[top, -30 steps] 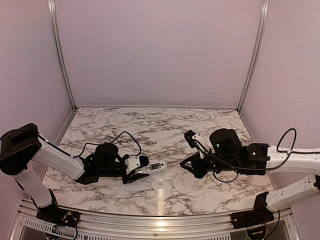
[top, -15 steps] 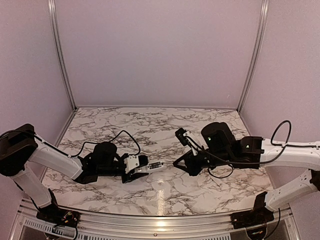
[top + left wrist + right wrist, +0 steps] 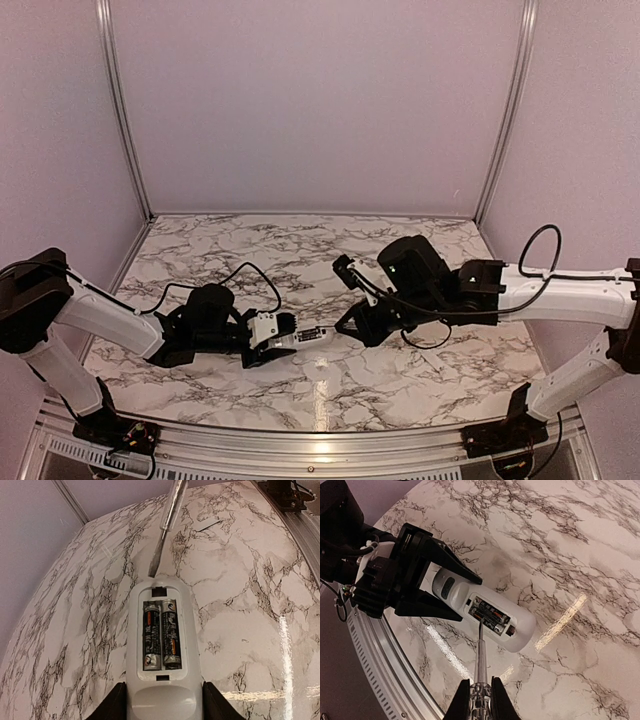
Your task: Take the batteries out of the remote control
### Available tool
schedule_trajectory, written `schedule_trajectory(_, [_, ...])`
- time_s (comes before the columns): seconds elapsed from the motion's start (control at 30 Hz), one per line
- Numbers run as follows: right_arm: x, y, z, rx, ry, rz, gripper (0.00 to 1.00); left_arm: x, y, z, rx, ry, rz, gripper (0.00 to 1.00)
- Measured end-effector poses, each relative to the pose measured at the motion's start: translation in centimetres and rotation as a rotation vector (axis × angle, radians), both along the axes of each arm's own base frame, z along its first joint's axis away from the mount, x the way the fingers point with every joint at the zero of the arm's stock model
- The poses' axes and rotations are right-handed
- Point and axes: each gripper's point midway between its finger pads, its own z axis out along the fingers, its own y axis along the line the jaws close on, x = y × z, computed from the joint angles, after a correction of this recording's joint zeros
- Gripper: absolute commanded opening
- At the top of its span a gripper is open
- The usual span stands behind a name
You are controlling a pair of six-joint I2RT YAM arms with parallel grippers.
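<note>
Quick update from my end: compared with a second ago, the right arm (image 3: 560,295) has swung in leftward over the marble-pattern surface (image 3: 330,250). The thin grey screwdriver-like stick with the clear handle (image 3: 480,650) that it carries now ends right at the slim white plastic remote control (image 3: 161,702) instead of well off to the side. The left arm (image 3: 110,320) hasn't budged as far as I can see. The left jaws are clamped on the two long sides of the remote at its near end, with the open battery bay facing up. The two small dark cylindrical batteries (image 3: 170,632) sit in there side by side. The right jaws are closed tight on the stick's handle. From the left wrist camera the stick's flat tip sits just past the remote's far end, by the little notch. From the right wrist camera it seems to overlap the edge of the bay, so I can't tell if it's actually touching. The remote is left of centre, near the aluminium rail (image 3: 300,440) at the front edge, with open marble behind it out to the lilac back wall (image 3: 320,100). A small flat white cover piece (image 3: 207,524) lies on the surface well beyond the remote, right of the stick in the left wrist view.
</note>
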Motion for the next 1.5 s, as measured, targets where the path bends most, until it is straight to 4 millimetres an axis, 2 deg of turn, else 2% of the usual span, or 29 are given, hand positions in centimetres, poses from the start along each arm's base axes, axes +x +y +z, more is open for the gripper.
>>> schedule_trajectory(0.13, [0.3, 0.5, -0.1, -0.019, -0.001, 0.005, 0.0, -0.1, -0.1, 0.0, -0.003, 0.005, -0.007, 0.0])
schedule_trajectory(0.37, [0.2, 0.1, -1.7, -0.076, 0.021, 0.01, 0.0, -0.4, -0.2, 0.1, -0.01, 0.016, -0.02, 0.0])
schedule_trajectory(0.63, [0.1, 0.0, -1.5, -0.088, 0.028, 0.01, 0.0, -0.4, -0.2, 0.0, -0.007, 0.016, -0.018, 0.0])
schedule_trajectory(1.5, [0.7, 1.2, -3.7, -0.173, 0.058, 0.04, 0.0, -0.7, 0.1, -0.9, 0.057, -0.023, -0.009, 0.0])
